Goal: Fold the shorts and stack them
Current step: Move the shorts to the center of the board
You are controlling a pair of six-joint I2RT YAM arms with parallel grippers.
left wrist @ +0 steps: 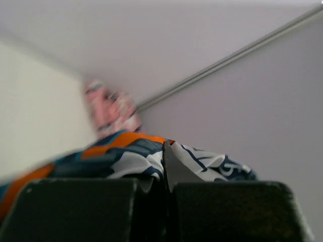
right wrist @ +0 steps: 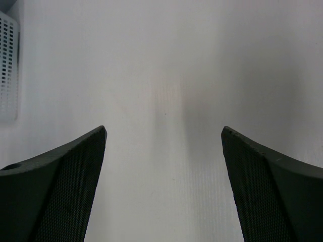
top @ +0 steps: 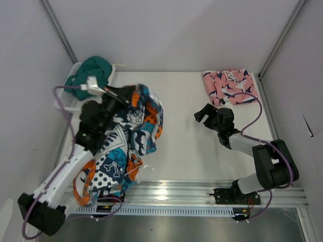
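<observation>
The step in hand appears to be laying out the teal, orange and navy patchwork fabric shorts, pinched aloft at 9 o'clock by the left hand, while the right hand waits spread and empty at 3 o'clock and the pink shark-print shorts lie folded at 1 o'clock; the next move calls for spreading the held pair flat on the white tabletop.

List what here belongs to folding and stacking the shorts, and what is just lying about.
Belongs to the job:
patchwork shorts, bunched up in the shut left gripper
pink shorts, lying far right on the table
right gripper, open and empty
white basket at the far left
teal shorts heaped in it

Lying about:
nothing
</observation>
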